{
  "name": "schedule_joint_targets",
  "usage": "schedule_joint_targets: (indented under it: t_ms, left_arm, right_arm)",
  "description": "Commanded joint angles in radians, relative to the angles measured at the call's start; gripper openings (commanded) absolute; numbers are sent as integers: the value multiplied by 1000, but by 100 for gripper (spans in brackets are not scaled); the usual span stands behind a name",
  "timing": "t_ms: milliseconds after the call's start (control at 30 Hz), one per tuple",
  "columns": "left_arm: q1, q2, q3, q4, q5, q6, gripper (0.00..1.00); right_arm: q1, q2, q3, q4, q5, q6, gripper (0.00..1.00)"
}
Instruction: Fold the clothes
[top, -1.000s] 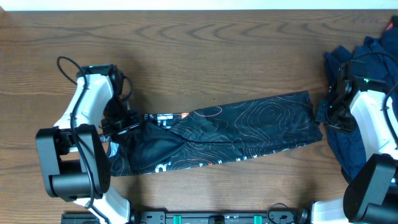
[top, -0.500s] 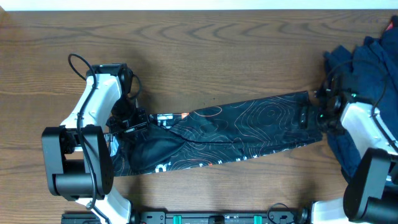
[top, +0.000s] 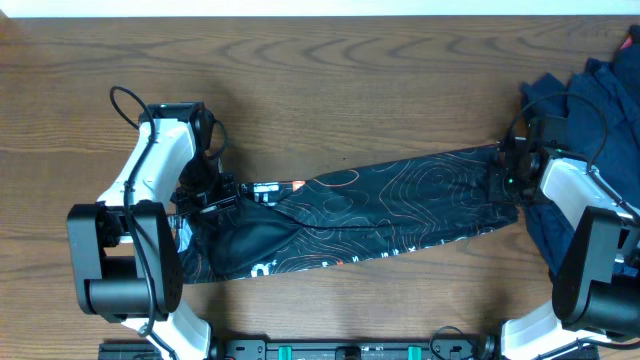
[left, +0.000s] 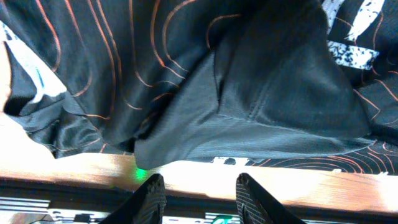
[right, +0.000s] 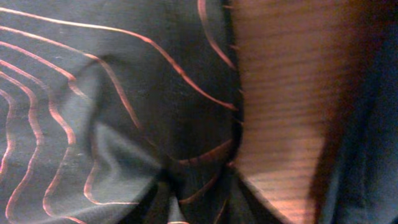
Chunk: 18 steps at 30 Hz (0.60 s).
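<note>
The black jersey with orange contour lines lies as a long band across the table. My left gripper hovers over its left end. In the left wrist view the jersey fills the frame and the left gripper stands open over bare wood, nothing between its fingers. My right gripper sits on the jersey's right end. In the right wrist view the jersey puckers into the right gripper, which is closing on a pinch of cloth at the edge.
A heap of dark navy garments lies at the right edge, under and behind the right arm, and shows as navy cloth beside the jersey's edge. The wooden table stretches bare behind the jersey.
The right gripper moved left onto the jersey's right end and is closing on the cloth. The left arm shifted slightly right early on and has since held still.
</note>
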Motion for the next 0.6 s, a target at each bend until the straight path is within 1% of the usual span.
schedule_joint_targets:
  t_ms: [0, 33, 133, 300, 433, 567]
  left_arm:
    - [19, -12, 10, -2, 6, 6, 39]
    - [27, -12, 15, -3, 6, 6, 39]
    - [51, -13, 31, -9, 6, 6, 39]
    - [95, -18, 36, -9, 6, 6, 39]
    - [106, -18, 36, -6, 6, 6, 39]
    - [106, -18, 36, 11, 6, 5, 39]
  right_arm:
    - [-8, 67, -39, -12, -24, -2, 5]
    - [-8, 67, -39, -13, -22, -1, 1]
    - [-9, 66, -28, -29, 8, 3, 1]
    - [-9, 48, 70, -148, 195, 105, 1]
    - [4, 7, 196, -272, 152, 115, 1]
    - [73, -38, 283, -382, 118, 110, 1]
